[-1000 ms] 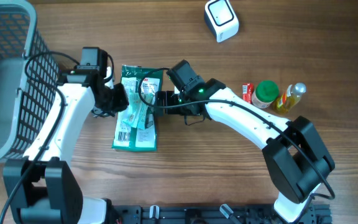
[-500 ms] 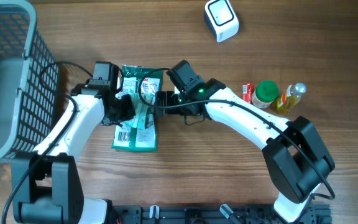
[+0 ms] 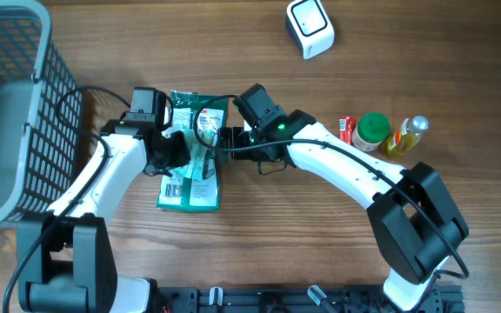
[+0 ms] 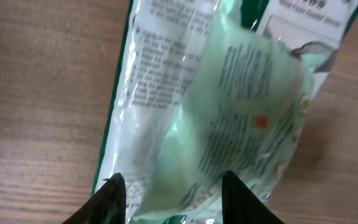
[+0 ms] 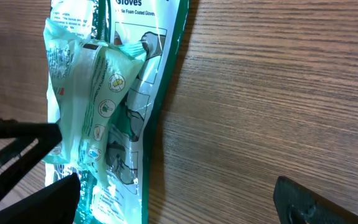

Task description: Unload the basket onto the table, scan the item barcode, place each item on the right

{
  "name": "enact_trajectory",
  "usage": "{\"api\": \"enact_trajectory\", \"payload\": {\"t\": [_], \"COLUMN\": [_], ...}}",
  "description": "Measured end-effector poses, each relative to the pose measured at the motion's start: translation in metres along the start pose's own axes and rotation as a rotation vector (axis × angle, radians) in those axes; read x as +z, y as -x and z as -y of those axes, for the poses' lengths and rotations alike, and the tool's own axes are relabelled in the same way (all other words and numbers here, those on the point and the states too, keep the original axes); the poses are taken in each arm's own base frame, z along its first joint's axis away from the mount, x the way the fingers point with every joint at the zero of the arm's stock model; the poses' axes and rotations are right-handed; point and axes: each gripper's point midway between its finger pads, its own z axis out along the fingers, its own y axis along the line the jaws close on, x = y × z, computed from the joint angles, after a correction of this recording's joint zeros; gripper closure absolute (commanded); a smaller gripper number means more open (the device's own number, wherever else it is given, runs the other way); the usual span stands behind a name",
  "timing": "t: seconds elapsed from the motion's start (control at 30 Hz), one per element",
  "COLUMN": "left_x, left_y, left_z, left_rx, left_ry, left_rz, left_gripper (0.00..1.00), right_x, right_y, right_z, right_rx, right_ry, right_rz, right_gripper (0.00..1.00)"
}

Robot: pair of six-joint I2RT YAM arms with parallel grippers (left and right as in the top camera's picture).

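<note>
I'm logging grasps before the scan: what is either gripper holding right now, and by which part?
The right gripper is open and holds nothing. The left gripper straddles the left half of the green glove packet, but whether it grips cannot be told.

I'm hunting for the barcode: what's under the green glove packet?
The glove packet lies flat on the wooden table, and only bare wood shows around it. Its underside, and anything beneath it, is covered.
</note>
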Motion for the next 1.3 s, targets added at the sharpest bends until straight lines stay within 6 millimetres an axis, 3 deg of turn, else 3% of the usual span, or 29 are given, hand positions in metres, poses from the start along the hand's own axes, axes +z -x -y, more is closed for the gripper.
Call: {"api": "enact_trajectory", "payload": {"t": [0.27,0.33,0.57,0.63,0.67,0.8,0.87,0.93,1.0,1.07,1.2,1.3], "left_x": [0.0,-0.001,0.014,0.023,0.025,0.024,0.022,0.017,0.008,-0.014,-0.06,-0.066], "left_y": [-0.006,-0.007,-0.006,-0.009,-0.01,-0.012,-0.015,-0.02,-0.02,-0.008,0.006,-0.006], "left_z": [0.013,0.013,0.003,0.0,0.0,0.003,0.003,0.004,0.009,0.025,0.058,0.07], "left_rx": [0.031,0.036,0.048,0.049,0.049,0.037,0.035,0.032,0.032,0.043,0.085,0.098], "left_ry": [-0.075,-0.075,-0.044,-0.048,-0.055,-0.074,-0.077,-0.08,-0.099,-0.168,-0.338,-0.414], "left_rz": [-0.034,-0.034,0.014,0.027,0.035,0.042,0.027,0.001,-0.004,0.042,0.129,0.082], "left_gripper": [0.59,0.65,0.67,0.81,0.96,0.96,0.96,0.96,0.96,0.96,0.96,0.96], "right_x": [0.0,0.0,0.0,0.0,0.0,0.0,0.0,-0.001,-0.002,-0.004,-0.018,-0.038], "right_y": [0.0,0.0,-0.001,-0.001,-0.001,-0.001,0.0,0.006,0.009,0.012,0.02,0.029], "right_z": [0.0,0.0,0.001,0.001,0.001,0.001,0.001,-0.001,-0.001,0.001,0.003,-0.003], "right_rx": [0.0,0.0,0.002,0.002,0.002,0.002,0.002,0.005,0.017,0.04,0.092,0.077], "right_ry": [0.0,-0.001,-0.005,-0.005,-0.004,-0.005,0.0,0.013,0.031,0.063,0.221,0.412], "right_rz": [0.0,-0.001,-0.006,-0.006,-0.006,-0.006,0.0,0.017,0.017,0.002,-0.072,-0.116], "right_gripper": [0.0,0.0,0.0,0.0,0.0,0.0,0.06,0.14,0.3,0.41,0.22,0.15]}}
